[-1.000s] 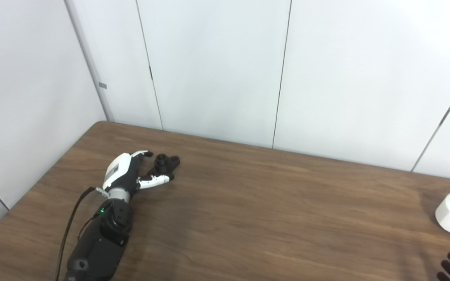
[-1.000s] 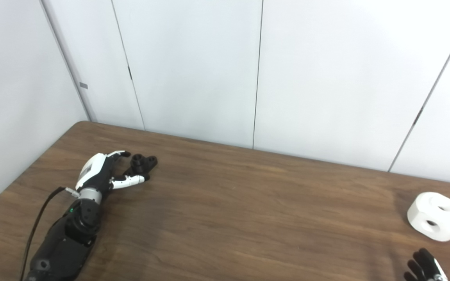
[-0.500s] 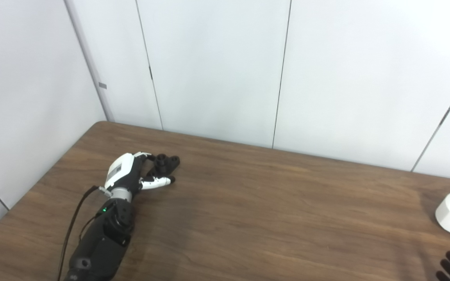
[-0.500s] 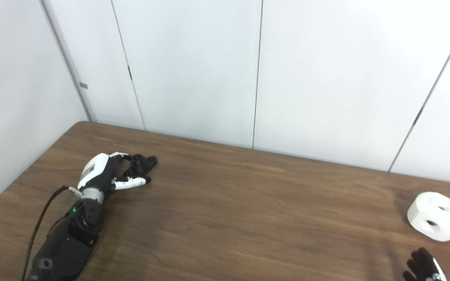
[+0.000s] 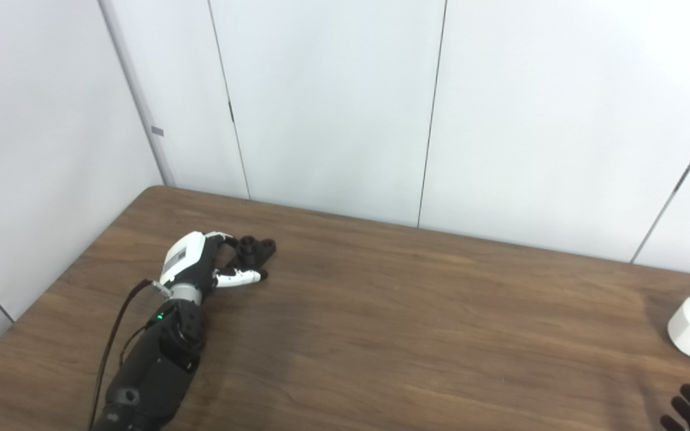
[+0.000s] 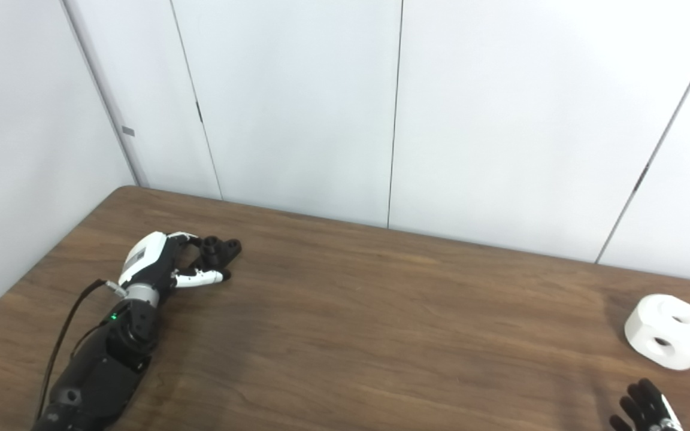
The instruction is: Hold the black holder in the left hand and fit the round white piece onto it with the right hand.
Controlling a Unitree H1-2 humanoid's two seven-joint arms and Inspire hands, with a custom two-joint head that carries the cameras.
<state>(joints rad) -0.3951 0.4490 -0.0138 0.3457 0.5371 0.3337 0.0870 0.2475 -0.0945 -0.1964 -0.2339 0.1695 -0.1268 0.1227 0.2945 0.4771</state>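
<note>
The black holder (image 5: 256, 249) lies on the brown table (image 5: 417, 311) at the far left, with short round posts on top. My left hand (image 5: 200, 266) rests right beside it. Its fingers (image 5: 224, 240) curl against the holder's left side and the thumb (image 5: 238, 277) stretches along the near side, so the holder sits between them on the table, not clamped. The round white piece (image 6: 670, 330), with two holes showing, sits at the far right. Only the dark, spread fingertips of my right hand (image 6: 644, 410) show at the bottom right corner, apart from the white piece.
White wall panels (image 5: 333, 102) stand directly behind the table's far edge and along its left side. A black cable (image 5: 114, 335) runs along my left forearm. Bare wood lies between the two parts.
My left hand has stayed in about the same place, its fingers against the holder. The right hand's fingertips have shifted slightly left, further into view. Holder and white piece have not moved.
</note>
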